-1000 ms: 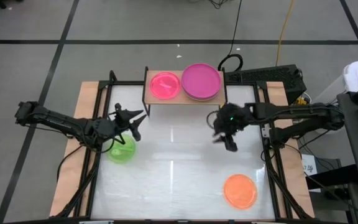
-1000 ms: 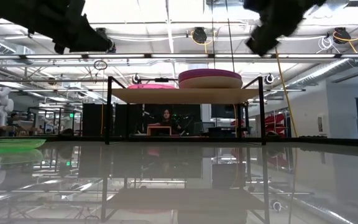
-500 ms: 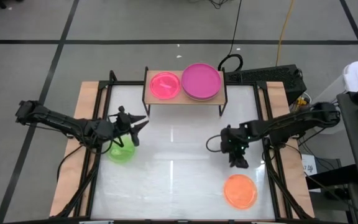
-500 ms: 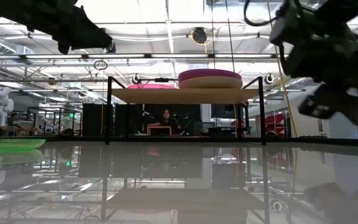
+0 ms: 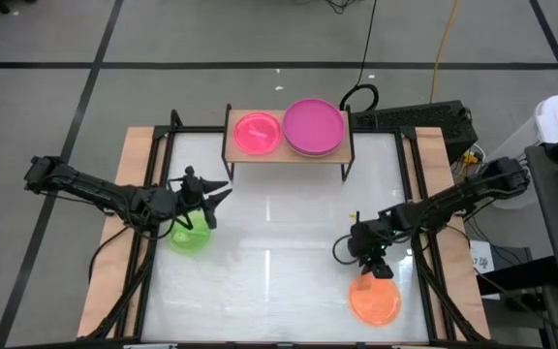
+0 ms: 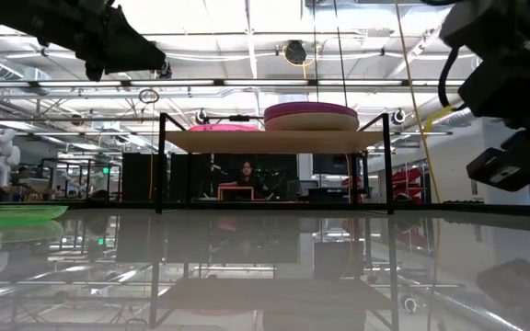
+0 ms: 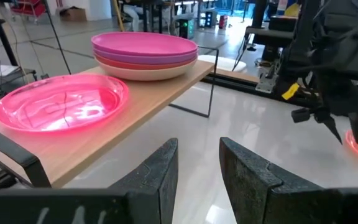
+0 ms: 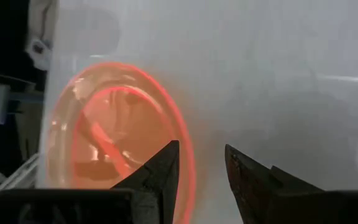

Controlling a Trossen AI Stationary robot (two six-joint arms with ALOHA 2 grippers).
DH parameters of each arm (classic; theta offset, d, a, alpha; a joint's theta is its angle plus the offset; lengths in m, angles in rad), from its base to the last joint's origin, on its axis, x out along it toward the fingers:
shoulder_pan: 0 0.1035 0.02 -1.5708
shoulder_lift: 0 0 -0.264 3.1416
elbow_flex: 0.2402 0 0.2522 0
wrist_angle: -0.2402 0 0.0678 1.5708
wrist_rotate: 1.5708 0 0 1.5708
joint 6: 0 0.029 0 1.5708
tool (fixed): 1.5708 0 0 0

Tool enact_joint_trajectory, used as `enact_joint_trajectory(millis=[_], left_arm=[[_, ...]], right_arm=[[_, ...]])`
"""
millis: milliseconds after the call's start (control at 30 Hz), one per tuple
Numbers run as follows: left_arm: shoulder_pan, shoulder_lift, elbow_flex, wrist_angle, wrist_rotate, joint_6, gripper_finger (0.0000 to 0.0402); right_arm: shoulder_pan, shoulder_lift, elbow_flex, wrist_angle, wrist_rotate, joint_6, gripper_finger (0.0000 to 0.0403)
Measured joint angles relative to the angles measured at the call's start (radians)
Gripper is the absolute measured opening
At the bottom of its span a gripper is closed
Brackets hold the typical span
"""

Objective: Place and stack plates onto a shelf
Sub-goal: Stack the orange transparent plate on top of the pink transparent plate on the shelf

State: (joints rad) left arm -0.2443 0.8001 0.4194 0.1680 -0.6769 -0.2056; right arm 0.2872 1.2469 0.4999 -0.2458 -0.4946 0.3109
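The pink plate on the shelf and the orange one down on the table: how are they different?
The pink plate lies up on the wooden shelf, beside a stack of larger plates; the orange plate lies on the white table. No gripper is near the pink plate; the right gripper hangs open over the orange plate's rim. Both are round, translucent and look similar in size.

Shelf [image 5: 287, 153]: board mostly covered by pink plate [image 5: 257, 133] and magenta stack [image 5: 314, 126]. Table [image 5: 279, 242]: middle bare; green plate [image 5: 190, 235] left, orange plate [image 5: 374, 299] right front.
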Motion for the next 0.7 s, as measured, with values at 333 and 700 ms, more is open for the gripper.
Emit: enact_joint_trajectory(millis=[333, 700], left_arm=[[-0.007, 0.0, 0.0, -0.04, 0.051, -0.086, 0.0124], [-0.057, 0.0, 0.0, -0.099, 0.069, -0.175, 0.0124]], right_arm=[[0.082, 0.085, 0.0, 0.078, 0.053, 0.057, 0.0112], [0.1, 0.171, 0.003, 0.109, 0.038, 0.061, 0.0078]])
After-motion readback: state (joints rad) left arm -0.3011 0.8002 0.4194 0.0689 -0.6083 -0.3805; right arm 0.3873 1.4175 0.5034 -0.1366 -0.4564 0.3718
